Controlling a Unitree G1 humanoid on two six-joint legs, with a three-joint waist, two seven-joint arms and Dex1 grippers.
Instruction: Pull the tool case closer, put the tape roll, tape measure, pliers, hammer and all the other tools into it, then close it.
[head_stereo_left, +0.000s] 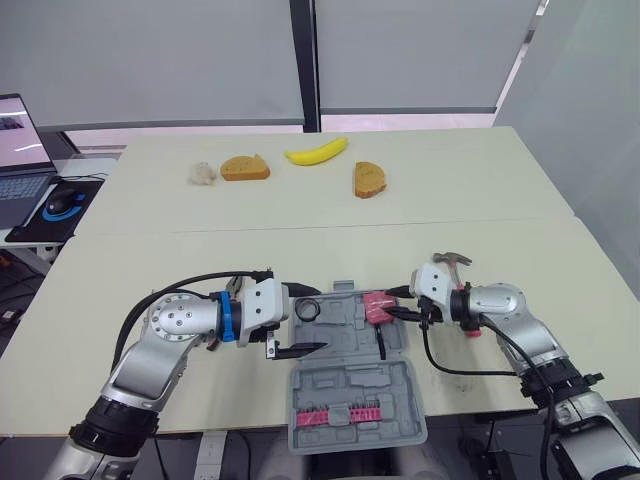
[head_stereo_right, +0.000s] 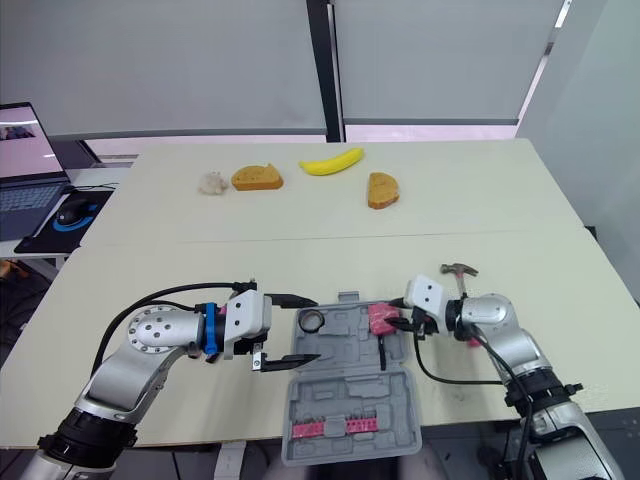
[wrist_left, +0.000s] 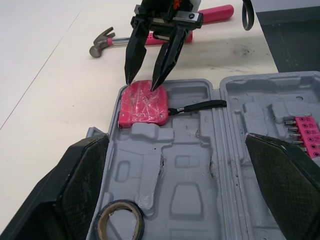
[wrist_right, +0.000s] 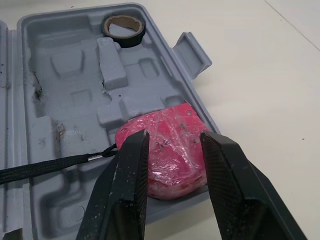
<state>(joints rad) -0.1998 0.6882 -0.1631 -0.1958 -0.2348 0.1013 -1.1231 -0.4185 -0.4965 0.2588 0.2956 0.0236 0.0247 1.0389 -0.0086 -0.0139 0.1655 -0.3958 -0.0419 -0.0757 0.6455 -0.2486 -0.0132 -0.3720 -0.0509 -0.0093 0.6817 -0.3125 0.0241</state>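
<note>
The grey tool case (head_stereo_left: 345, 340) lies open at the table's front edge, its lid (head_stereo_left: 350, 385) toward me. A black tape roll (head_stereo_left: 307, 309) sits in its back left corner. A pink tape measure (head_stereo_left: 378, 306) with a black strap lies in the back right corner. My right gripper (head_stereo_left: 393, 313) is partly closed, its fingertips on the tape measure (wrist_right: 172, 150). My left gripper (head_stereo_left: 305, 320) is open wide over the case's left part, its fingers on either side of the tape roll (wrist_left: 120, 222). The hammer (head_stereo_left: 452, 259) lies on the table behind my right arm.
A row of pink bits (head_stereo_left: 335, 412) sits in the case lid. Far back lie a banana (head_stereo_left: 316, 152), two bread pieces (head_stereo_left: 245, 168) (head_stereo_left: 369, 180) and a small white object (head_stereo_left: 202, 174). A laptop (head_stereo_left: 20, 150) and a mouse (head_stereo_left: 60, 205) stand at the left.
</note>
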